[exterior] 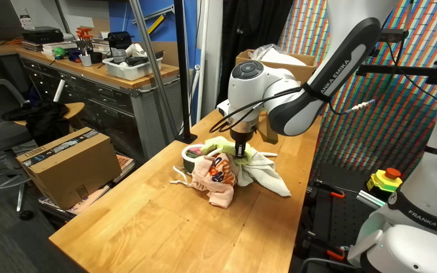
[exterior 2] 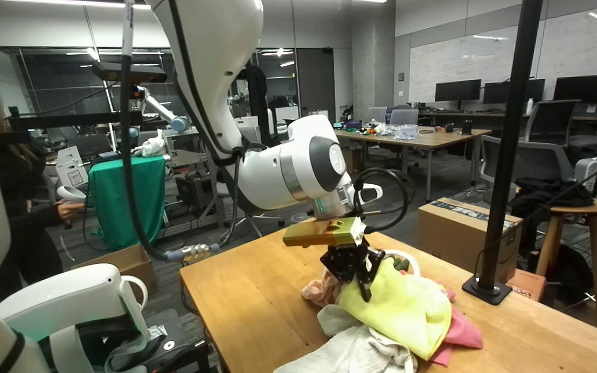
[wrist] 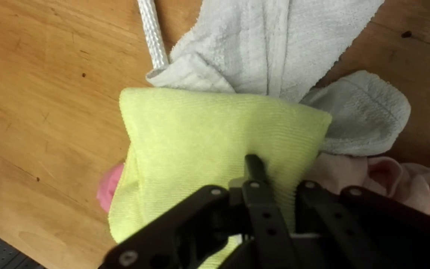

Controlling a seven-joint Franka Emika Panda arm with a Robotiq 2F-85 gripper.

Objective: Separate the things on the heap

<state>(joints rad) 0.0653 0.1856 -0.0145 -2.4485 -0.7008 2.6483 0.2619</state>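
A heap of cloth items lies on the wooden table. A yellow cloth [exterior: 218,144] lies on top; it also shows in an exterior view [exterior 2: 397,311] and in the wrist view [wrist: 185,138]. Beside it are a whitish-grey cloth [exterior: 264,174] and a pale pink cloth with printed letters [exterior: 214,170]. A brighter pink cloth [exterior 2: 464,331] sticks out from under the yellow one. A dark rounded thing with a white loop [exterior: 189,163] is partly covered. My gripper [wrist: 278,172] points down into the yellow cloth, jaws nearly together with cloth between them; one fingertip is hidden.
A black pole [exterior: 183,94] stands at the table's edge near the heap. An open cardboard box [exterior: 298,70] stands at the table's far end. A white strap [wrist: 153,33] sticks out beside the grey cloth. A person [exterior 2: 24,207] stands in the background.
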